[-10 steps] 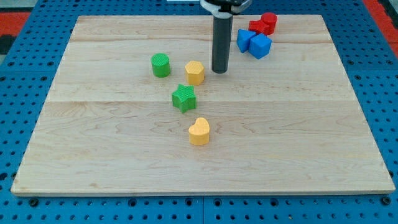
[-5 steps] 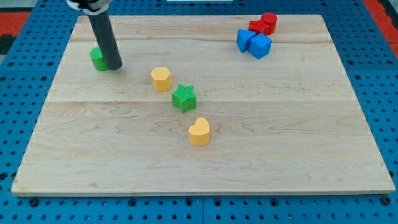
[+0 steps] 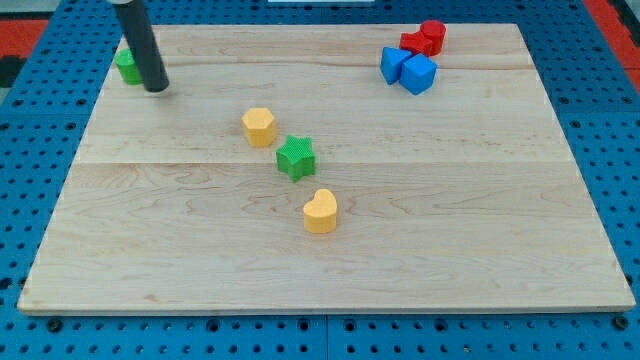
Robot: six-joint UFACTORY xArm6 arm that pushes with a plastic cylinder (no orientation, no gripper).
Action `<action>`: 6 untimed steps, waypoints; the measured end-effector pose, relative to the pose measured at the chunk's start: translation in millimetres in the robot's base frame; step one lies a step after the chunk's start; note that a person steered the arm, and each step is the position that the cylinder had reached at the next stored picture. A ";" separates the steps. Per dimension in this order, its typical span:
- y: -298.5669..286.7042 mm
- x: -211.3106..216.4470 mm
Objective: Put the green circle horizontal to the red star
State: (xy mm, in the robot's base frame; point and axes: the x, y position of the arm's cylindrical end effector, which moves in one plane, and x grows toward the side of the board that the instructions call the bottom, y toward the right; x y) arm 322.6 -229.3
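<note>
The green circle (image 3: 126,68) sits near the board's top left edge, partly hidden behind my rod. My tip (image 3: 156,88) rests just to the circle's lower right, touching or nearly touching it. The red star (image 3: 414,41) lies at the view's top right, against a second red block (image 3: 433,33). The circle stands a little lower in the view than the red star.
Two blue blocks (image 3: 408,69) sit just below the red ones. A yellow hexagon (image 3: 259,126), a green star (image 3: 296,157) and a yellow heart (image 3: 320,211) lie in a diagonal line near the middle. The wooden board (image 3: 480,240) rests on a blue pegboard.
My tip swept left across the board, pushing the green circle up and left towards the top left corner. The yellow hexagon was nudged left earlier and now rests still.
</note>
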 end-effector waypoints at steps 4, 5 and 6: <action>13.1 -44.8; 14.7 -41.3; 17.8 -54.2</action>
